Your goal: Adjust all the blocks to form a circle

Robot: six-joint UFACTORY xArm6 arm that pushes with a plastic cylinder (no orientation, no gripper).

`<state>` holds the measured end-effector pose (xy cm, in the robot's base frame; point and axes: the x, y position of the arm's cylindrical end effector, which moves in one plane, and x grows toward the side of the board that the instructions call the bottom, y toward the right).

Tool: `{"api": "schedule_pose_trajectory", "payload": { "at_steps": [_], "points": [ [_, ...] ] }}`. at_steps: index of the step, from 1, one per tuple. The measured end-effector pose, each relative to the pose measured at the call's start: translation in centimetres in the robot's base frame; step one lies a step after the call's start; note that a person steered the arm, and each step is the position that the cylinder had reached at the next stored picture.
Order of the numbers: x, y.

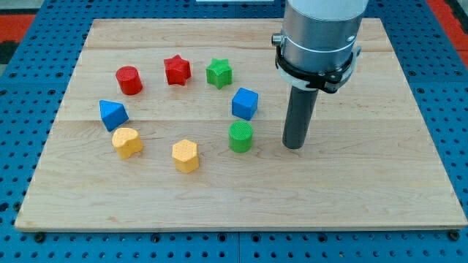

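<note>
Jaws? None on this rig, so nothing clenched or released, just my tip (293, 146) resting on the bench (380, 183), right of the green cylinder (240, 136) with a small gap between.

Ring looks nearly done already: red cylinder (129, 79), red star (176, 70), green star (218, 73), blue cube (245, 103), green cylinder, yellow hexagon (186, 155), yellow heart-ish block (127, 142), blue wedge-like block (112, 114).

Biggest risk, probably: shoving leftward too hard and knocking the green cylinder into the ring's middle, or clipping the blue cube on the way past, since both sit close to the rod. Could also roll or twist a block off line with an off-centre push. Over-fixing seems likelier than under-fixing here.

Hard to call: exact shape of the blue block and the left yellow one. Upper arm cut off at the view's top, and rod hiding a strip of bench behind it.
</note>
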<state>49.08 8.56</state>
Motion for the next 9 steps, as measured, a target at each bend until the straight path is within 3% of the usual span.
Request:
{"api": "schedule_pose_trajectory", "payload": {
  "at_steps": [9],
  "points": [
    [-2.0,-0.4]
  ]
}}
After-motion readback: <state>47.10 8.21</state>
